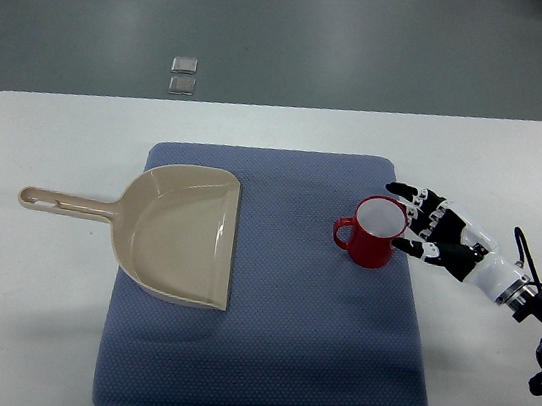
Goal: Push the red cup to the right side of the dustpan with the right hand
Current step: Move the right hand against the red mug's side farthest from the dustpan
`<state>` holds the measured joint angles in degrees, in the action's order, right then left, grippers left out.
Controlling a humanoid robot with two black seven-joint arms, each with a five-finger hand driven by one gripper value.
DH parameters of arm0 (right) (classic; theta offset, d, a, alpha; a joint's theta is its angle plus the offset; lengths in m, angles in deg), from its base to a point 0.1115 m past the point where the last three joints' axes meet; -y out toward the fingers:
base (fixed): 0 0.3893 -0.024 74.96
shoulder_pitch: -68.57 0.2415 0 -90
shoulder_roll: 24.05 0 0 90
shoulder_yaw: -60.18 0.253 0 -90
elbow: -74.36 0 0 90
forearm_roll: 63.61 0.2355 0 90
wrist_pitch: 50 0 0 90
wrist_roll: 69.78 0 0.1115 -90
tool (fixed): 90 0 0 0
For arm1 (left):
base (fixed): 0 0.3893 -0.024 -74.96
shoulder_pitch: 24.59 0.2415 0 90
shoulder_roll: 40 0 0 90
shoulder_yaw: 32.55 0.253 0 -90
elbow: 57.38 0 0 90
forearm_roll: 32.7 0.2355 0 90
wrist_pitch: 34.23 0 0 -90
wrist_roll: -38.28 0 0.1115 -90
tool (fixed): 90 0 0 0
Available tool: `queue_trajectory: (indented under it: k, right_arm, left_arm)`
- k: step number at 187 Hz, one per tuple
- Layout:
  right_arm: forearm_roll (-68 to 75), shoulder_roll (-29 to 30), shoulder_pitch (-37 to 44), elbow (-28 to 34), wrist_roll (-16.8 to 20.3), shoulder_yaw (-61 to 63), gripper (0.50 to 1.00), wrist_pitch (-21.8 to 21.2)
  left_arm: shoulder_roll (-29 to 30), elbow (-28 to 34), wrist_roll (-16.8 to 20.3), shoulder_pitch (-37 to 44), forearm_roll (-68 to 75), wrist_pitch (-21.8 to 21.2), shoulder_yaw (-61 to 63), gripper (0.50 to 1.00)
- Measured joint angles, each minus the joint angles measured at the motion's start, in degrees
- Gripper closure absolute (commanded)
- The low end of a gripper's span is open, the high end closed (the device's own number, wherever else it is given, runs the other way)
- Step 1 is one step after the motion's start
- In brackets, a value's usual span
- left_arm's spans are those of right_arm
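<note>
A red cup (375,233) with a white inside stands upright on the blue mat (259,363), its handle pointing left. A beige dustpan (182,234) lies on the mat's left part, its handle sticking out left over the table and its open mouth facing right. The cup stands to the right of the dustpan, with a gap of mat between them. My right hand (427,225) comes in from the right edge and sits against the cup's right side, fingers spread and touching the cup's rim and wall, not wrapped around it. The left hand is out of view.
The white table (22,320) carries the mat; its edges run near the right and bottom of the picture. Two small clear squares (183,74) lie on the grey floor beyond the table's far edge.
</note>
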<state>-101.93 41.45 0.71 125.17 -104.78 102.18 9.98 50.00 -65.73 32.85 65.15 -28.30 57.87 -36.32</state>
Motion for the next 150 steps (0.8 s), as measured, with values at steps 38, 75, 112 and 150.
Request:
queue_trajectory:
  k: [38, 75, 112, 150]
  right_arm:
    - [0.00, 0.17, 0.32, -0.33, 0.00, -0.04, 0.576, 0.77]
    - [0.00, 0.56, 0.31, -0.52, 0.00, -0.04, 0.576, 2.42]
    - [-0.02, 1.80, 0.28, -0.77, 0.00, -0.20, 0.579, 3.61]
    - [-0.09, 2.74, 0.28, -0.89, 0.00, -0.50, 0.576, 3.99]
  left_arm:
    - [0.00, 0.00, 0.00, 0.00, 0.00, 0.00, 0.00, 0.500]
    - [0.00, 0.00, 0.00, 0.00, 0.00, 0.00, 0.00, 0.500]
    - [0.00, 0.00, 0.00, 0.00, 0.00, 0.00, 0.00, 0.500]
    - [0.00, 0.00, 0.00, 0.00, 0.00, 0.01, 0.00, 0.500]
